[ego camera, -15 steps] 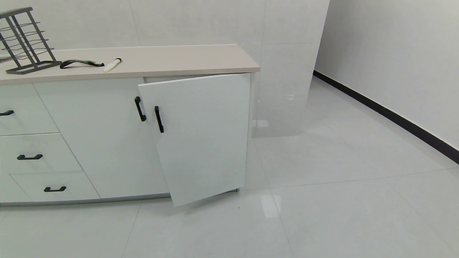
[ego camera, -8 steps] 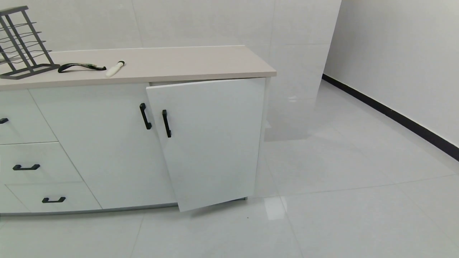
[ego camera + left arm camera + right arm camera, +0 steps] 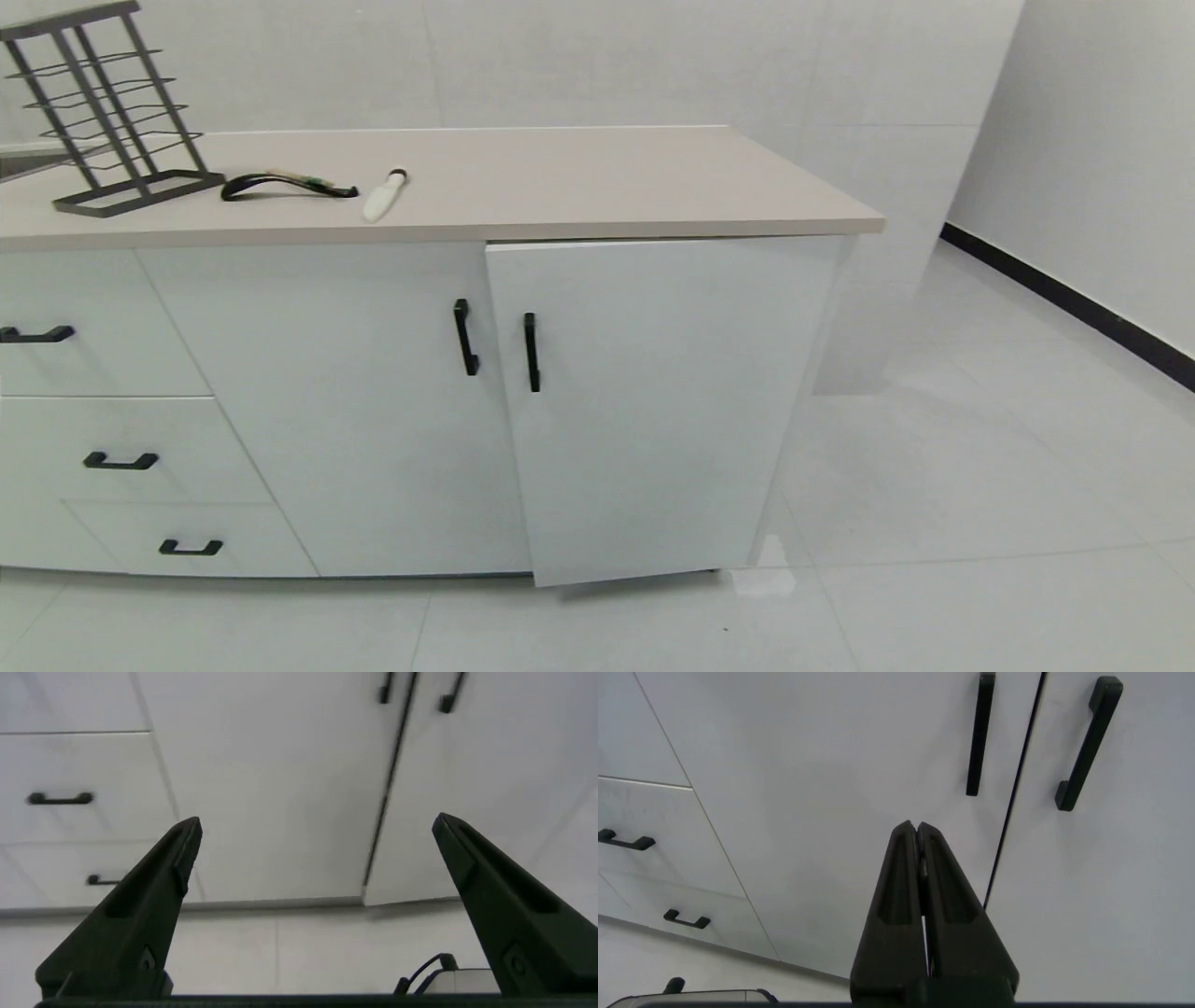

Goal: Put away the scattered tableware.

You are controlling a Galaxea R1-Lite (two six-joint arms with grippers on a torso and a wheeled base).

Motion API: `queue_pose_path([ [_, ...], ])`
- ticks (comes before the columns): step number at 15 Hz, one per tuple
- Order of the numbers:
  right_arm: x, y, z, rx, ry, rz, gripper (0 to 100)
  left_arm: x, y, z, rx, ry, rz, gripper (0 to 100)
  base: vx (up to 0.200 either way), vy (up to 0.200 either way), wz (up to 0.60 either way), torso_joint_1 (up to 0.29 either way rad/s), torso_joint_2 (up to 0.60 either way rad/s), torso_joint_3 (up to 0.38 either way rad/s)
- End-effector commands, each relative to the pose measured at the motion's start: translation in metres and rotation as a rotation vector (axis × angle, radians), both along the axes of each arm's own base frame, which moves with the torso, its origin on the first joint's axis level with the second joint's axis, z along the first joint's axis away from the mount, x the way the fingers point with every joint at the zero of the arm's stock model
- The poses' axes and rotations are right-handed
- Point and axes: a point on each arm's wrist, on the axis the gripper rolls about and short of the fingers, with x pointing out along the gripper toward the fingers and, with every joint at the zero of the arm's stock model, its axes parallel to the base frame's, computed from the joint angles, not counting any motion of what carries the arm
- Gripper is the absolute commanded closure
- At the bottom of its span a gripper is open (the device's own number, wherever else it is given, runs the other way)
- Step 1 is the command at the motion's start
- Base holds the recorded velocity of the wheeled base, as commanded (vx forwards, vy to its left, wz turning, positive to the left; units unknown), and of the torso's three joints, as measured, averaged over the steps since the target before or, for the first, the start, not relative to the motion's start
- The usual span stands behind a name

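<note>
Head view shows the white tool [image 3: 385, 196] and black tool [image 3: 285, 186] lying up on the counter [image 3: 607, 177], off to the left, so the wide-open left gripper [image 3: 318, 826] looks nearer than the closed right gripper [image 3: 917, 831].

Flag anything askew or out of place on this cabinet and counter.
The right cabinet door hangs ajar, its handle edge swung out in front of the shut door beside it. On the countertop, a black utensil and a white utensil lie loose beside the wire rack, not stowed.
</note>
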Motion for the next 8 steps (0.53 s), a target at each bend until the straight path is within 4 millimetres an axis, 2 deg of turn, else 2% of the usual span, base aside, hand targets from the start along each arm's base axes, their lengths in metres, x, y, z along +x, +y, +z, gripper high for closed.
queue_pose_path([
  [1, 0.0004, 0.0000, 0.0001, -0.001, 0.005, 0.001, 100, 0.0001, 0.0000, 0.0002, -0.001, 0.000, 0.001, 0, 0.000, 0.000, 0.60, 0.007, 0.00, 0.007],
  [6, 0.0004, 0.0000, 0.0002, 0.001, 0.004, 0.003, 100, 0.0001, 0.0001, 0.0004, -0.003, -0.002, 0.004, 0, 0.000, 0.000, 0.60, 0.002, 0.00, 0.003],
  [8, 0.0002, 0.0001, 0.0002, 0.004, 0.003, 0.004, 100, 0.0001, 0.0001, 0.0002, -0.003, 0.000, 0.004, 0, 0.000, 0.000, 0.00, 0.000, 0.00, 0.000],
])
